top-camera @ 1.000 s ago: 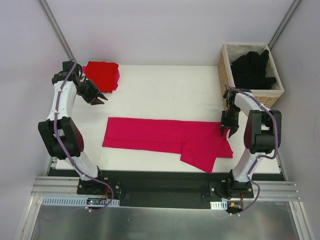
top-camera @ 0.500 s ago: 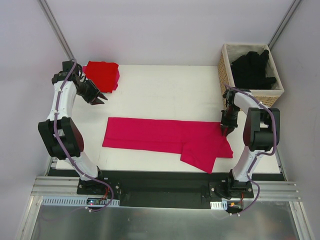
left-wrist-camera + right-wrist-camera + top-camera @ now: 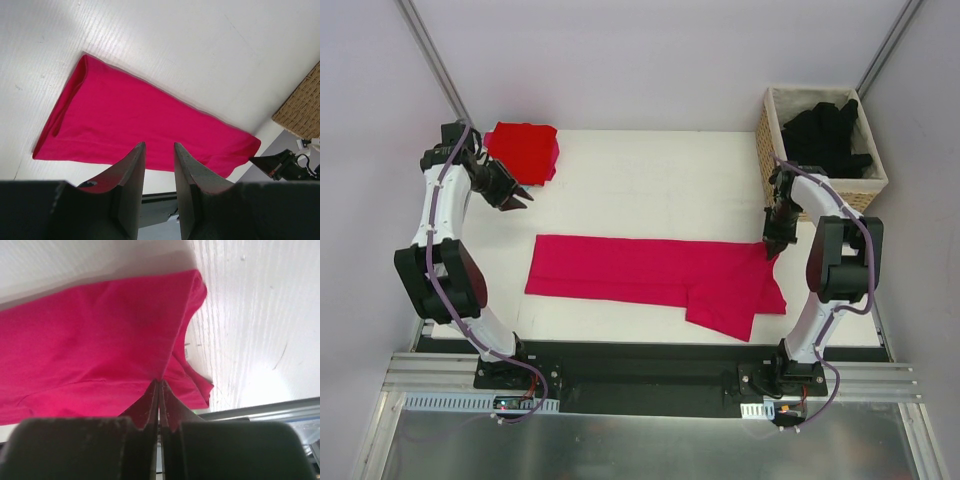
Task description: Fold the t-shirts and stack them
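A magenta-pink t-shirt [image 3: 650, 272] lies folded into a long band across the middle of the table. My right gripper [image 3: 770, 247] is shut on the cloth at its right end. In the right wrist view the pinched fold [image 3: 159, 376] rises between the closed fingers, and a small white label [image 3: 186, 353] shows beside it. A folded red t-shirt [image 3: 525, 150] sits at the far left corner. My left gripper [image 3: 520, 197] hovers just in front of it, open and empty; its wrist view looks down on the pink t-shirt [image 3: 135, 122]. Black t-shirts [image 3: 825, 140] fill the basket.
The wicker basket [image 3: 765, 140] stands at the far right corner, close behind the right arm, and its corner [image 3: 301, 107] shows in the left wrist view. The table's near edge meets a black rail [image 3: 640, 365] between the arm bases.
My right gripper has shut on the pink t-shirt's right end and drawn it up and slightly away from the near edge. The left arm has barely moved.
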Robot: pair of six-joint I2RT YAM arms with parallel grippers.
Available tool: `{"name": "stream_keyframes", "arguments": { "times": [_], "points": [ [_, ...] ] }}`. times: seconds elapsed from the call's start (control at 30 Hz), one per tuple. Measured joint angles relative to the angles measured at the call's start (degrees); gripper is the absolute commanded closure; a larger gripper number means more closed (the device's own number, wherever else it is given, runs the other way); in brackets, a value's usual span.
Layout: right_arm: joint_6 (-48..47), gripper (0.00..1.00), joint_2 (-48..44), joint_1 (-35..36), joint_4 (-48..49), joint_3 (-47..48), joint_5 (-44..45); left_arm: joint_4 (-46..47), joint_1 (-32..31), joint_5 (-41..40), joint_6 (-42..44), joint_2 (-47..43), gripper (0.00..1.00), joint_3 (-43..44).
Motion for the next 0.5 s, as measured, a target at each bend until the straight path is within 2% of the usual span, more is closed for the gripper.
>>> {"name": "stream_keyframes", "arguments": {
  "times": [0.5],
  "points": [
    [-1.46, 0.99, 2.25, 0.0, -9.9, 8.41, 1.6, 0.02, 0.02, -0.07, -1.42, -0.39, 0.71, -0.07]
  ]
}}
